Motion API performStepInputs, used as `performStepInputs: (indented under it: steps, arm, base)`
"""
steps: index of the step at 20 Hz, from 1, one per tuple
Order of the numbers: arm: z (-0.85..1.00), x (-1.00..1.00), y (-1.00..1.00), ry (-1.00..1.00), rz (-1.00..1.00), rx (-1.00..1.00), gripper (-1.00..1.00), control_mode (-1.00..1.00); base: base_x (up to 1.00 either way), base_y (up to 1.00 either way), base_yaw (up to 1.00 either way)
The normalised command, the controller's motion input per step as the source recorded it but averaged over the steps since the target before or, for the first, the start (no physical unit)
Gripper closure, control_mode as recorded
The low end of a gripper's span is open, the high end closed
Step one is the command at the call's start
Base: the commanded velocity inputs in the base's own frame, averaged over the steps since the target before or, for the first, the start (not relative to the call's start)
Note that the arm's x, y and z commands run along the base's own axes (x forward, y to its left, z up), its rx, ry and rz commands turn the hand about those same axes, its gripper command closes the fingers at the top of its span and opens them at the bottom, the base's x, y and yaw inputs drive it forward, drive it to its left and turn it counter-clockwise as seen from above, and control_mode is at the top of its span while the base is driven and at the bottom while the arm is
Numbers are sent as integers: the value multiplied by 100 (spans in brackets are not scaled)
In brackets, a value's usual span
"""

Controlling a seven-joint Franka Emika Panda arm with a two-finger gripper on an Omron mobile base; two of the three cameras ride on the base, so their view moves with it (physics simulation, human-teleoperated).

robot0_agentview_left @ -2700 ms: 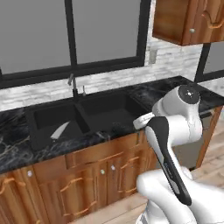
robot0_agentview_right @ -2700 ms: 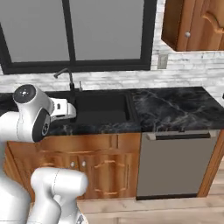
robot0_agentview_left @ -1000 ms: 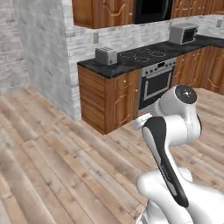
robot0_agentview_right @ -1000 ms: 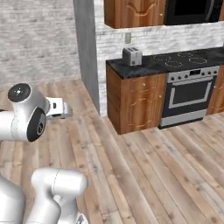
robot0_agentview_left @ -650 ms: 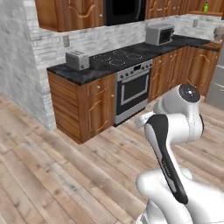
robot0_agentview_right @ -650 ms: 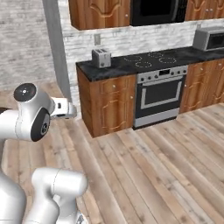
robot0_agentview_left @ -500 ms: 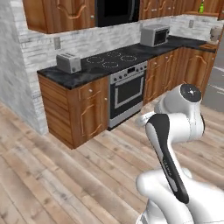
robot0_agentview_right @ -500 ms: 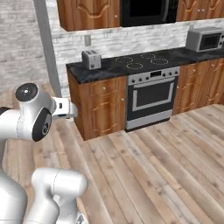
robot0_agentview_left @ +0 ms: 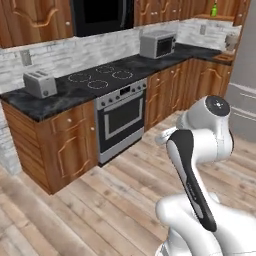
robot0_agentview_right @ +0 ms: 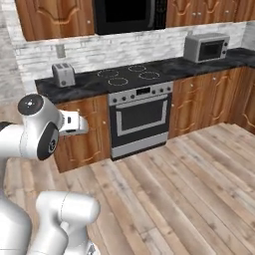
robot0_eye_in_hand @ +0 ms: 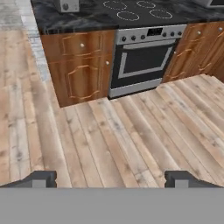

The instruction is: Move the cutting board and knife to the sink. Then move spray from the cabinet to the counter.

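A small green bottle, the spray (robot0_agentview_left: 214, 10), stands high at the back right on the shelf of a reddish-brown wall cabinet (robot0_agentview_left: 222, 17), far from the arm. The black marble counter (robot0_agentview_left: 30, 102) runs on both sides of a black stove top (robot0_agentview_left: 102, 75). My gripper (robot0_eye_in_hand: 111, 179) hangs open and empty over the wooden floor, with its dark fingertips (robot0_eye_in_hand: 40, 178) wide apart. It faces the oven (robot0_eye_in_hand: 140, 61) from a distance. The cutting board, the knife and the sink are out of view.
A toaster (robot0_agentview_left: 40, 82) sits on the counter left of the stove and a microwave (robot0_agentview_left: 157, 44) to its right. Arched lower cabinet doors (robot0_eye_in_hand: 83, 72) flank the oven. Plank floor (robot0_agentview_right: 179, 189) stretches between me and the units.
The whole picture has shifted: the base has driven away from the sink and swung toward the stove, which now sits nearer and more central. The arm keeps its pose.
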Motion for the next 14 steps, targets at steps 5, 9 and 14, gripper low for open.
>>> performStepInputs:
  steps: [5, 9, 14]
  arm:
    - [0, 0, 0, 0, 0, 0, -100, 100]
    - [0, 0, 0, 0, 0, 0, -100, 100]
    - [0, 0, 0, 0, 0, 0, -100, 100]
  base:
    - [100, -70, -38]
    - [100, -53, -45]
    - [100, -7, -58]
